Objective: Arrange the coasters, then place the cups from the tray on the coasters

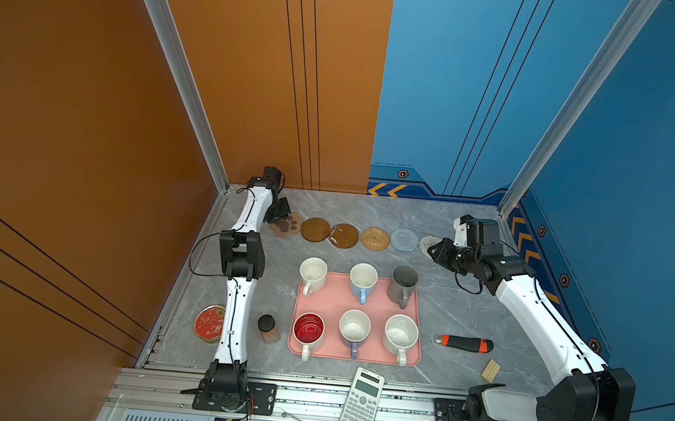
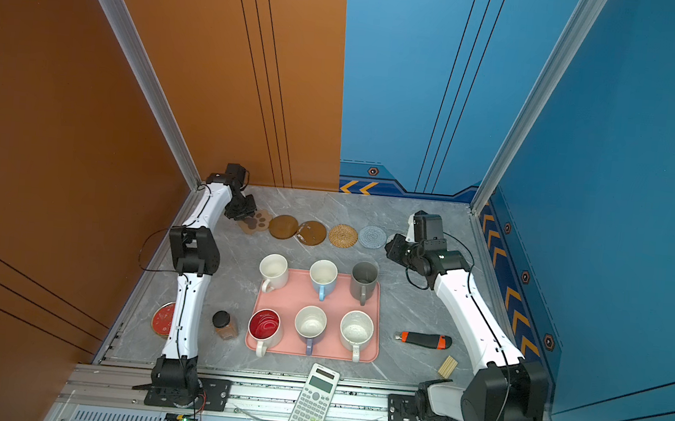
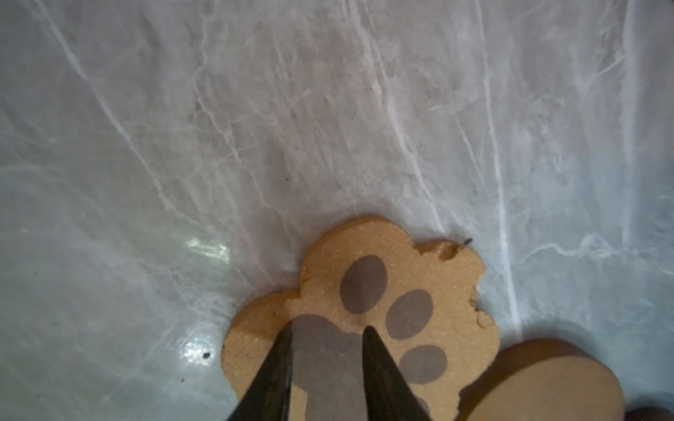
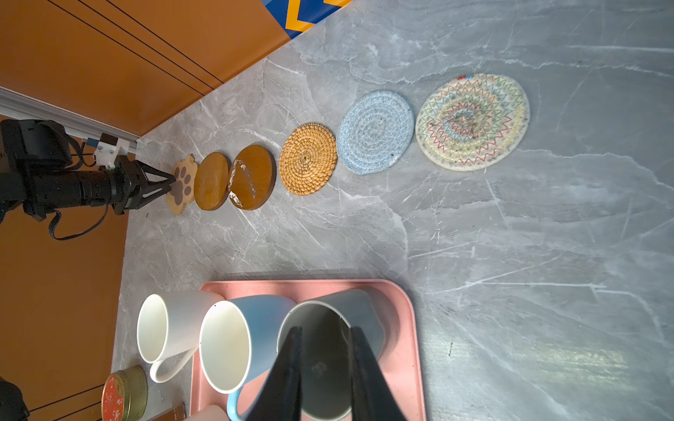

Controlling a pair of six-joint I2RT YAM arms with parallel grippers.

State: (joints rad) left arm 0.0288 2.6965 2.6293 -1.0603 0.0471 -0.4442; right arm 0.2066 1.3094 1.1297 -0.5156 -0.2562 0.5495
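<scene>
Coasters (image 1: pixel 375 238) are lined up behind the tray (image 1: pixel 336 303), cups (image 1: pixel 354 329) not moved yet. Left claw (image 3: pixel 328 330) and right claw (image 4: pixel 326 330): narrowly parted, empty.

Six coasters (image 1: pixel 375 238) are laid flat in a row at the far side: a tan paw coaster (image 1: pixel 289 225), two touching brown discs (image 1: pixel 315 229), then rattan, grey-blue and whitish rounds (image 1: pixel 404 240). Six cups (image 1: pixel 354 326) are stood upright, in two rows of three, on the pink tray (image 1: pixel 334 303).
</scene>
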